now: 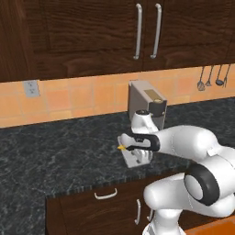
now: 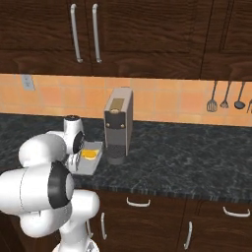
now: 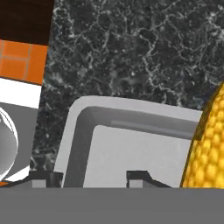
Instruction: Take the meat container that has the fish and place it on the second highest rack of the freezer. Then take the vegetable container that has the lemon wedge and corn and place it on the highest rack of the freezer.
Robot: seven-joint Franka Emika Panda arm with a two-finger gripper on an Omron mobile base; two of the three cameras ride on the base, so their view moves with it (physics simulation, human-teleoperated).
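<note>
The vegetable container (image 3: pixel 131 148) is a shallow grey tray on the dark counter, also seen under the hand (image 1: pixel 133 159) (image 2: pixel 89 166). The corn (image 3: pixel 208 148) lies along one side of it, a yellow-orange cob (image 2: pixel 89 154). My gripper (image 3: pixel 92 177) points down at the tray's corner. Its jaws stand apart, one fingertip (image 3: pixel 43 177) outside the rim and the other inside, and a gap still shows beside the wall. The hand (image 1: pixel 137 146) covers much of the tray and hides the lemon wedge. The fish, its meat container and the freezer are out of view.
A grey coffee machine (image 1: pixel 147 103) (image 2: pixel 118 123) stands right behind the tray. Dark upper cabinets with bar handles (image 1: pixel 147 32) hang above the tiled wall. Utensils (image 2: pixel 226 98) hang at the right. Bare black counter (image 1: pixel 59 151) spreads to the left; drawers sit below its front edge.
</note>
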